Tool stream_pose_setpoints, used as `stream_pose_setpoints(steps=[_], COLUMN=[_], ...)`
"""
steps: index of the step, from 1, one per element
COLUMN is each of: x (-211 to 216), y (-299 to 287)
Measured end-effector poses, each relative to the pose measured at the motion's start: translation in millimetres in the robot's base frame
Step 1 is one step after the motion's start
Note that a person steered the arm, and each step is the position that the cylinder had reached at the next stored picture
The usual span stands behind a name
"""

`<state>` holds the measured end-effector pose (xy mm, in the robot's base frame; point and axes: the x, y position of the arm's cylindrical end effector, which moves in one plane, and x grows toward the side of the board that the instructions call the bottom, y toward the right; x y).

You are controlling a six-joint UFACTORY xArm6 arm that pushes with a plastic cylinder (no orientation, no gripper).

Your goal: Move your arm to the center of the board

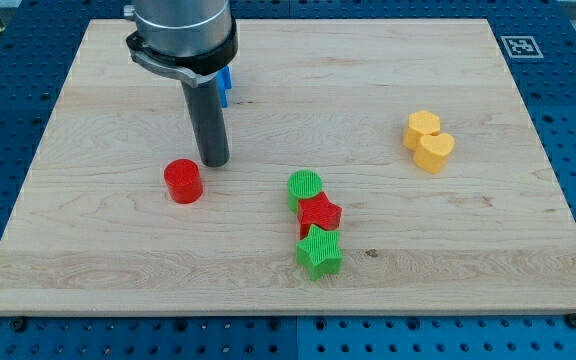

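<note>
My dark rod comes down from the view's top left, and my tip (215,162) rests on the wooden board (118,250), left of the board's middle. A red cylinder (183,181) sits just below and to the left of the tip, close but apart. A green cylinder (306,186), a red star (319,213) and a green star (319,252) form a touching column to the tip's lower right. A blue block (225,85) is mostly hidden behind the arm; its shape cannot be made out.
Two yellow blocks stand touching at the view's right: a hexagon-like one (420,127) and a heart (434,151). A black-and-white marker tag (520,45) sits at the board's top right corner. Blue pegboard surrounds the board.
</note>
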<state>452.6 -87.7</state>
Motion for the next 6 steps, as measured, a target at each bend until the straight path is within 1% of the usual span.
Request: stream_pose_setpoints(steps=[3,6], x=[-3,-16], y=[13,31])
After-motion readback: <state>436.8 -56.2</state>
